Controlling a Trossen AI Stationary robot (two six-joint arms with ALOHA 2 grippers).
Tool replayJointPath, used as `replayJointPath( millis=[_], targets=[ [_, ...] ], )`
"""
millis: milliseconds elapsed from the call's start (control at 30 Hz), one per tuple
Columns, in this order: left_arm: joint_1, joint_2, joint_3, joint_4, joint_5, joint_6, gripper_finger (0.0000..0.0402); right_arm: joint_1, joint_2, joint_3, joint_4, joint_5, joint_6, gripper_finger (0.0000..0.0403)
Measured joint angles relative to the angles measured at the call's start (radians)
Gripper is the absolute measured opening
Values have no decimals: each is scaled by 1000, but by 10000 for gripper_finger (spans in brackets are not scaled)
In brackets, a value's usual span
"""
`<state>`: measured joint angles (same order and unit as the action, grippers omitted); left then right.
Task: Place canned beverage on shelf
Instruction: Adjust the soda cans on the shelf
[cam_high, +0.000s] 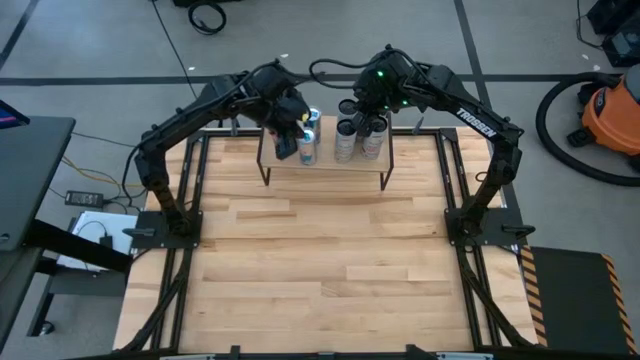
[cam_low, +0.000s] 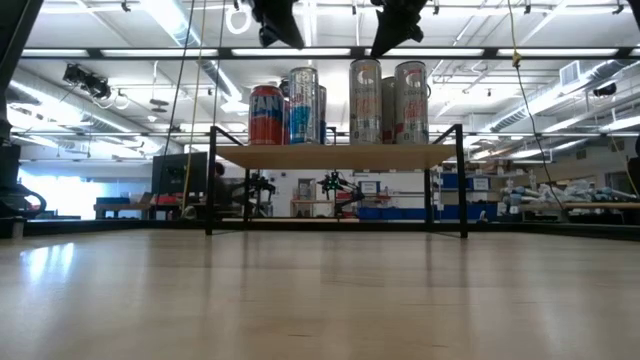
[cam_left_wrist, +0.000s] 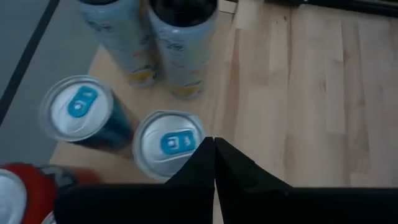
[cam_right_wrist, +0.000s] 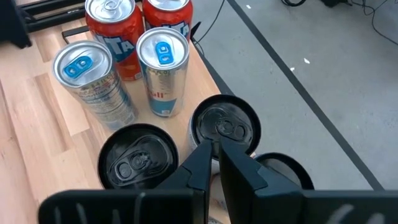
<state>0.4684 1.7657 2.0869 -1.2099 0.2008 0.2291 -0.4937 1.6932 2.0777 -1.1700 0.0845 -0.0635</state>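
The shelf (cam_high: 325, 170) stands at the table's far middle, its wooden board (cam_low: 335, 156) on thin black legs. Several cans stand upright on it: two red cans (cam_low: 266, 113), silver cans with blue tabs (cam_left_wrist: 168, 142) (cam_right_wrist: 163, 59), and tall cans with black tops (cam_right_wrist: 224, 127). My left gripper (cam_left_wrist: 214, 146) hangs shut above the cans at the shelf's left end (cam_low: 290, 40), holding nothing. My right gripper (cam_right_wrist: 213, 149) hangs shut just above the black-topped cans at the shelf's right part (cam_low: 380, 50), with nothing between its fingers.
The wooden table top (cam_high: 320, 260) stretches bare from the shelf to the near edge. Black frame rails (cam_high: 455, 190) run along both sides. An orange vacuum (cam_high: 612, 110) and cables lie on the floor beyond the table's right.
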Motion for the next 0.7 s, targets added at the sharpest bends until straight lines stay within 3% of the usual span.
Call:
replayJointPath(
  millis=[700],
  targets=[
    [9, 42, -1, -1, -3, 17, 9, 0, 0, 0, -9, 0, 3, 41]
  ],
)
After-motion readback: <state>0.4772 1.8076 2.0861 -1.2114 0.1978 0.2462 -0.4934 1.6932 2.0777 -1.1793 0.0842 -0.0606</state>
